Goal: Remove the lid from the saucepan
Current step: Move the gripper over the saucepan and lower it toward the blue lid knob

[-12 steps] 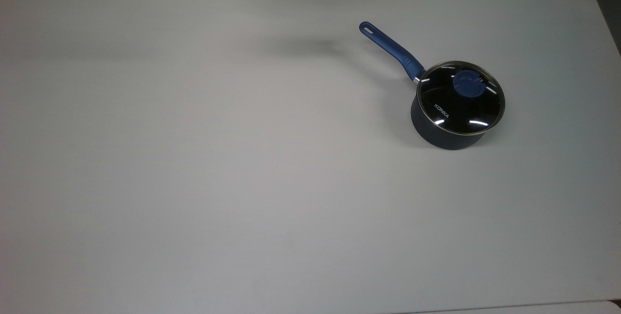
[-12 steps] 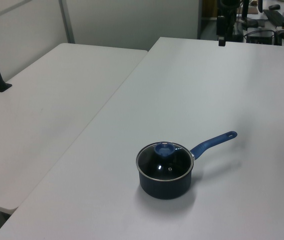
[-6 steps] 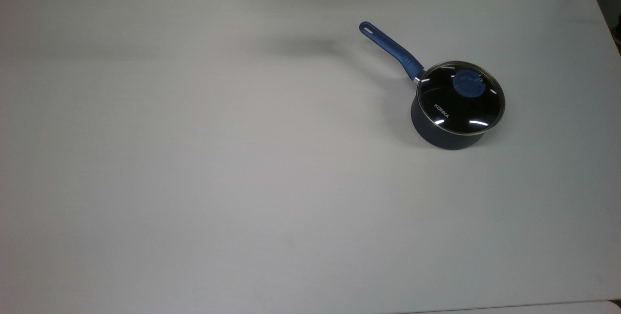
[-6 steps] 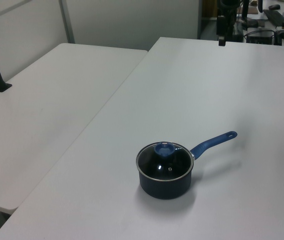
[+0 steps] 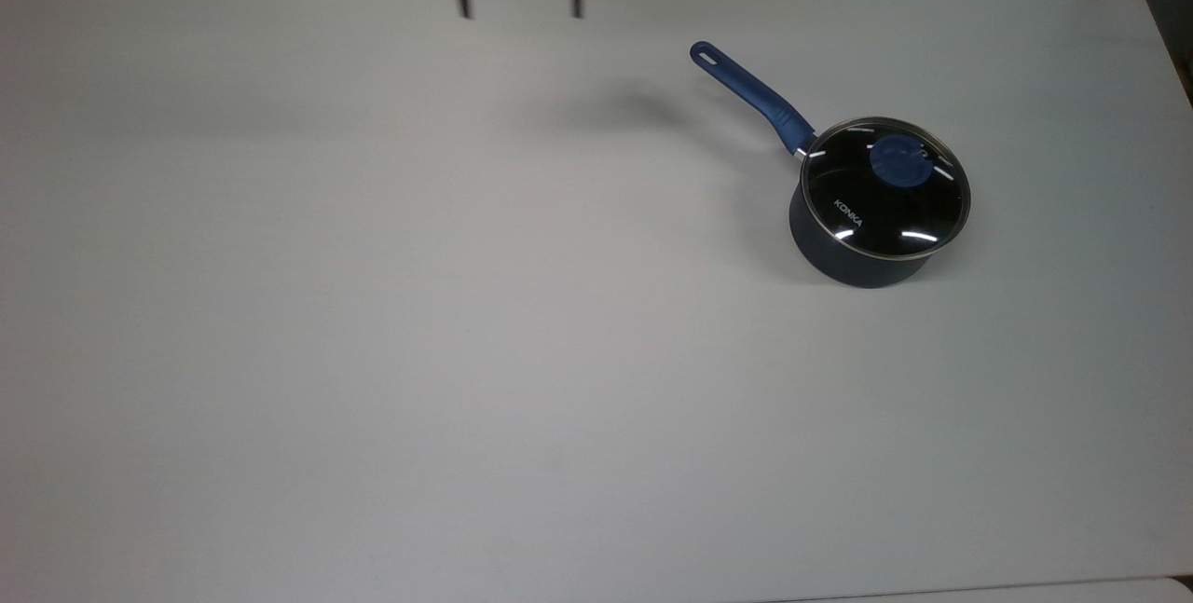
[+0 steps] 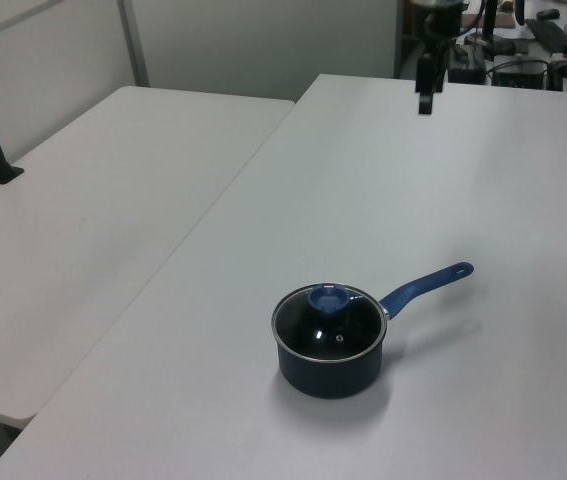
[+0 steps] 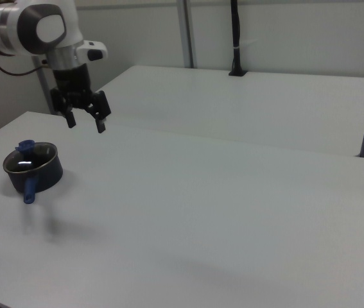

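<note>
Jaws spread wide, gripper (image 5: 518,8) now moving further over table (image 5: 373,305) than before; lid (image 5: 885,188), reading "KONKA", sitting unmoved on pan (image 5: 843,260)

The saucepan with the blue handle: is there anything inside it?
The saucepan is closed by a glass lid with a blue knob. Through the glass only a dark interior and light reflections show; I cannot tell whether it holds anything.
</note>
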Available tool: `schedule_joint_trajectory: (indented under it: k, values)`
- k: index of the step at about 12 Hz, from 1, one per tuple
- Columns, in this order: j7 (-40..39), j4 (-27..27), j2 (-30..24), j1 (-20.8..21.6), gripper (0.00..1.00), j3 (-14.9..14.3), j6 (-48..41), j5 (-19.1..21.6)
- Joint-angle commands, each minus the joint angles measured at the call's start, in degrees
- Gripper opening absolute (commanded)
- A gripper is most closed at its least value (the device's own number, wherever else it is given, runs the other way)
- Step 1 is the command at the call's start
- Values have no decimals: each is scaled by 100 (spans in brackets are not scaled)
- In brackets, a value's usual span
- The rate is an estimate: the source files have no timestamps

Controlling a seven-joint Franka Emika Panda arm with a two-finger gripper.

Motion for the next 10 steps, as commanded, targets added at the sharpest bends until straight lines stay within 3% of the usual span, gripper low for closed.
schedule_joint_trajectory:
  k: [1,5,10]
  values:
    - [16,283,328,772,100,-32,119,201]
    - [156,976,1259,1739,100,-40,459,157]
    - [936,995,1971,2627,100,-41,1734,26]
